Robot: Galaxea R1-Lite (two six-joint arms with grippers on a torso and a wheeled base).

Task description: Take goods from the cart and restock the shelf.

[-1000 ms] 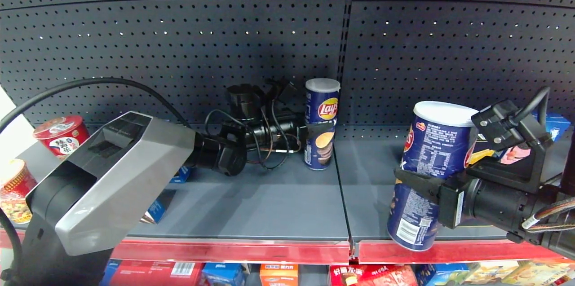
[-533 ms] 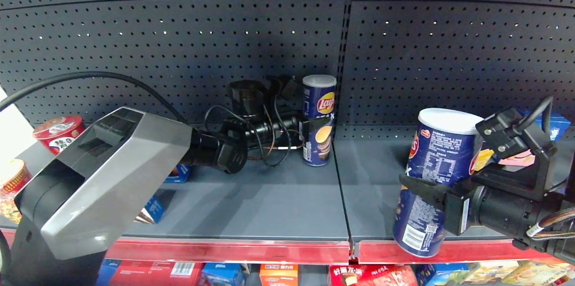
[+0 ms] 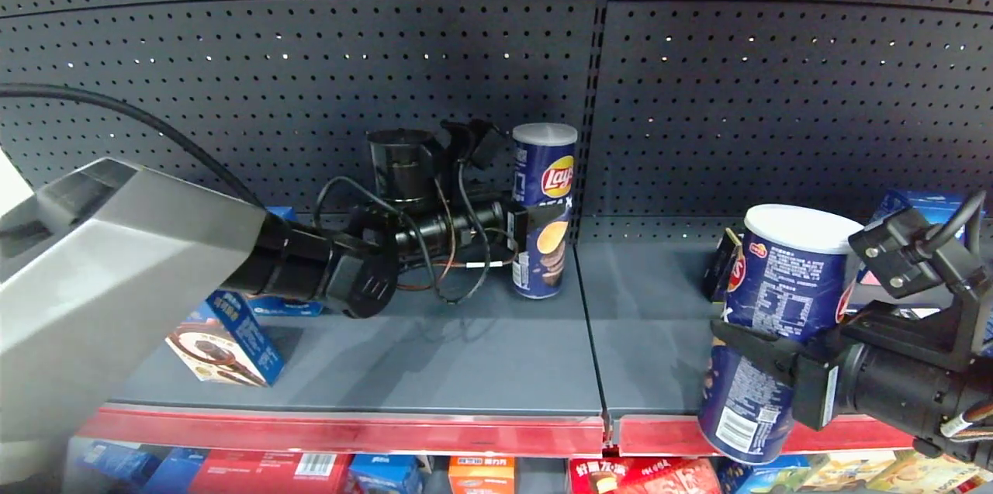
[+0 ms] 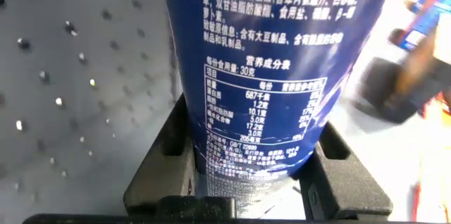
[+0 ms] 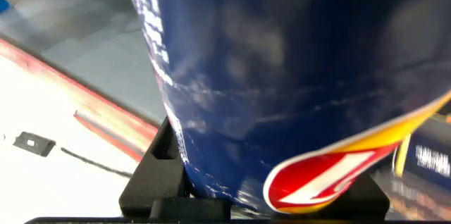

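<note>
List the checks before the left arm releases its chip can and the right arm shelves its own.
1. Hold of the left gripper on the left can: ok, a finger on each side.
2. The left can upright: ok.
3. Base of the left can on the shelf: cannot tell.
4. Hold of the right gripper on the right can: ok.
5. Base of the right can above the red front lip: not ok; it hangs down in front of the lip, and the can tilts.
6. Bare shelf for the right can: ok, free space to the right of the left can.
</note>
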